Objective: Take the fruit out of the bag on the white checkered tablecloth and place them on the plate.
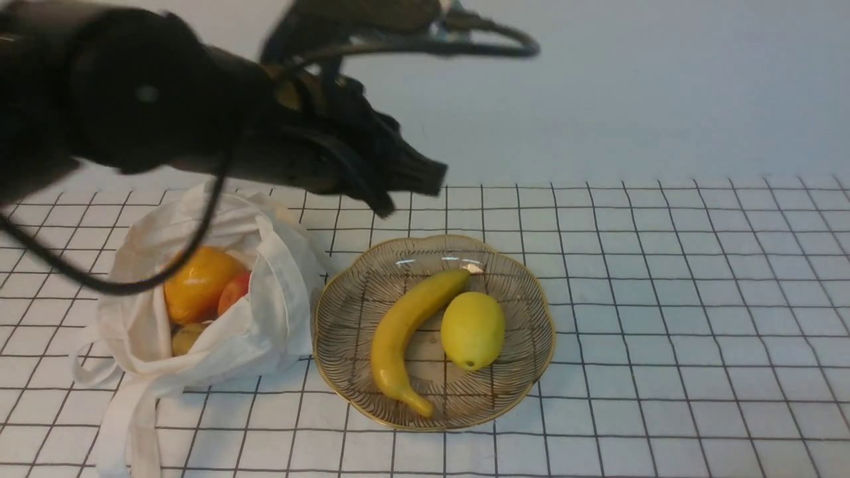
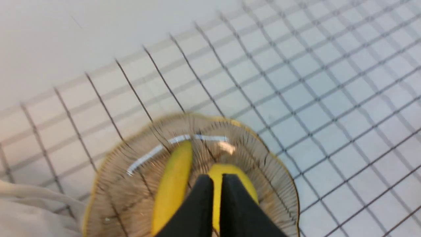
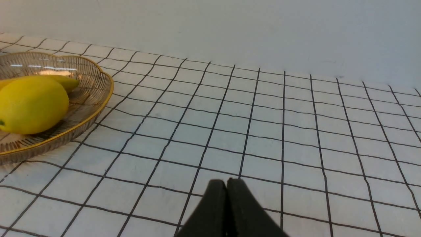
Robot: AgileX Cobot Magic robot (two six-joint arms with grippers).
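so we've got the checkered tablecloth (image 1: 664, 318), the bag (image 1: 285, 299) with fruit inside beside the plate (image 1: 536, 372), left pincer (image 2: 215, 179) pressed together, right one (image 3: 227, 182) too; we'd spread the left before reaching in, clear of the straps

plate (image 1: 335, 318): right of bag (image 1: 282, 299) | lemon (image 1: 472, 330): on plate, right of banana (image 1: 406, 332)

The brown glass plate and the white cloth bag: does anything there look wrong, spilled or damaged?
Nothing looks spilled or damaged. The see-through brown glass plate sits flat, with a yellow banana and a yellow oval lemon inside. The off-white cloth bag only slumps open, straps loose, fruit inside.
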